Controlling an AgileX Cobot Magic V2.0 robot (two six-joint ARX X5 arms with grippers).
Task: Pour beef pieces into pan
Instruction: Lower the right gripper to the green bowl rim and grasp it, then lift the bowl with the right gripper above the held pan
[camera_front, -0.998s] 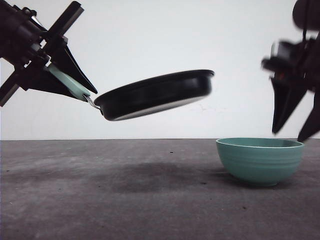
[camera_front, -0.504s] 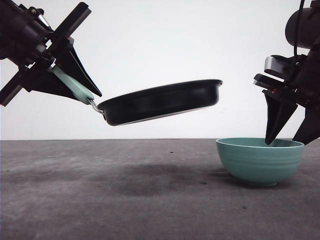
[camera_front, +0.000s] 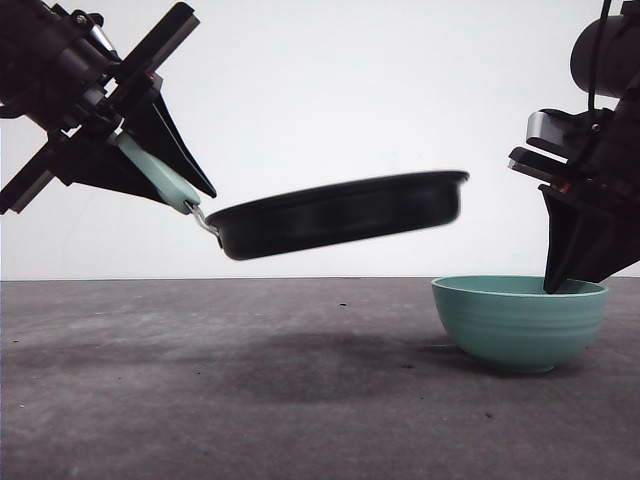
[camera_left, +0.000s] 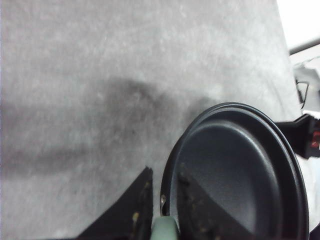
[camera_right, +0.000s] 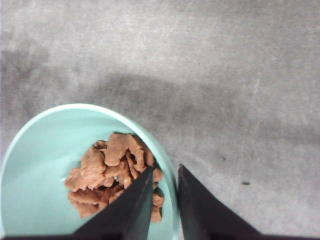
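The black pan (camera_front: 340, 215) hangs tilted in the air over the table's middle, and my left gripper (camera_front: 190, 200) is shut on its mint-green handle (camera_front: 160, 175). In the left wrist view the pan (camera_left: 240, 170) has nothing inside, and the left gripper (camera_left: 164, 172) clamps the handle. The beef pieces (camera_right: 110, 175) lie heaped in the teal bowl (camera_right: 40, 175). My right gripper (camera_right: 165, 170) straddles the bowl's rim, one finger inside and one outside, closed onto it. In the front view the bowl (camera_front: 520, 322) stands on the table at right with the right gripper (camera_front: 570, 285) at its far-right rim.
The grey table (camera_front: 250, 400) stretches bare under the pan and to the left of the bowl. A white wall stands behind the table's far edge.
The pan has moved right and lower, toward the bowl. The right gripper came down from above the bowl onto its rim, and its fingers drew together.
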